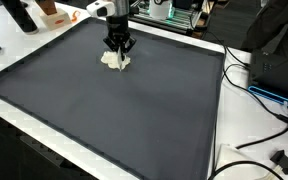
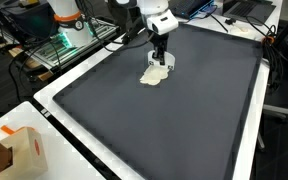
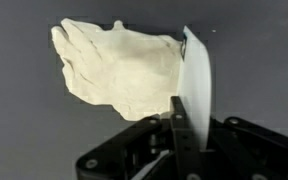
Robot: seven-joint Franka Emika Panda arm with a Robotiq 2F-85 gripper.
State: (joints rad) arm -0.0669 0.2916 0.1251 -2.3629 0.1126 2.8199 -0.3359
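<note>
A small cream lump of dough lies flattened on a dark grey mat (image 1: 114, 115), near the mat's far edge in both exterior views. My gripper (image 1: 119, 46) stands straight down on it. Seen from the opposite side, the gripper (image 2: 161, 60) is at the far end of the dough. In the wrist view the dough (image 3: 119, 65) spreads to the left, and a stiff white scraper is between my black fingers (image 3: 180, 125). The gripper (image 3: 187, 118) is shut on that scraper.
A white table border (image 1: 216, 120) frames the mat. Black cables (image 1: 259, 95) and a black plug (image 1: 281, 159) lie off the mat's side. A cardboard box (image 2: 22, 150) sits at a table corner. Shelving and equipment (image 2: 59, 45) stand behind.
</note>
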